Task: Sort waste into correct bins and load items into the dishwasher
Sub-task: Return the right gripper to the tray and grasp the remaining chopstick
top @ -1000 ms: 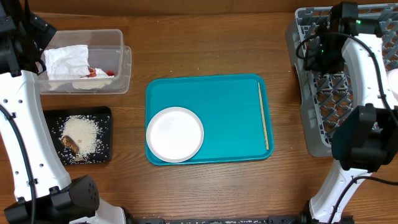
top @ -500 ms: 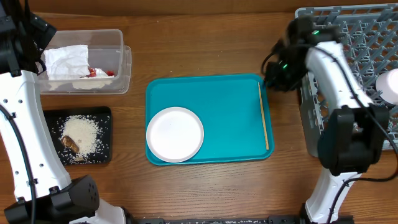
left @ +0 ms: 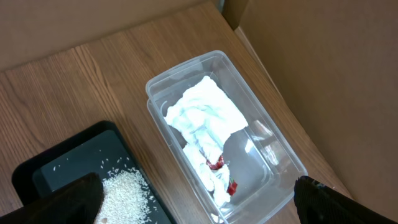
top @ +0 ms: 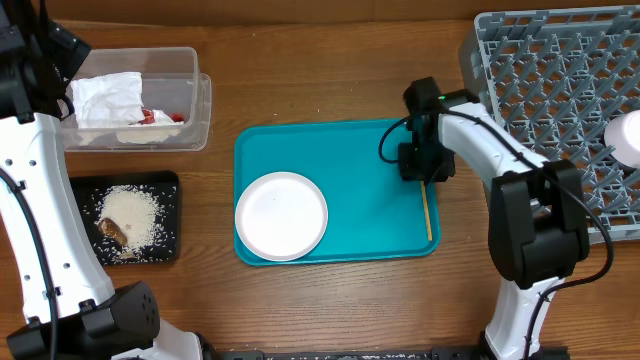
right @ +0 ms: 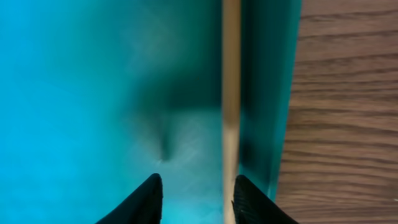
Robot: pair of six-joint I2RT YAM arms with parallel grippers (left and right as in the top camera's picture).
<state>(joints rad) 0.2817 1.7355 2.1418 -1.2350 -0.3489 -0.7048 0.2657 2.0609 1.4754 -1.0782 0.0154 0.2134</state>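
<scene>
A wooden chopstick (top: 427,208) lies along the right inner edge of the teal tray (top: 370,150). It also shows in the right wrist view (right: 231,93). My right gripper (top: 421,165) is low over its upper part, open (right: 196,199), with the chopstick by the right fingertip. A white plate (top: 281,216) sits at the tray's lower left. The grey dish rack (top: 560,100) is at the right with a white dish (top: 626,138) at its edge. The clear tub (top: 140,100) holds the napkin (left: 202,115) and red wrapper (left: 217,165). The black tray (top: 85,190) holds rice (top: 135,215) and a brown scrap (top: 112,232). My left gripper (left: 193,205) is open above the tub.
The wooden table (top: 330,70) runs between the tub and the rack. A cardboard wall (left: 323,74) stands behind the tub.
My right arm has swung left from the dish rack and come down onto the right edge of the teal tray, over the chopstick. The left arm has not moved.
</scene>
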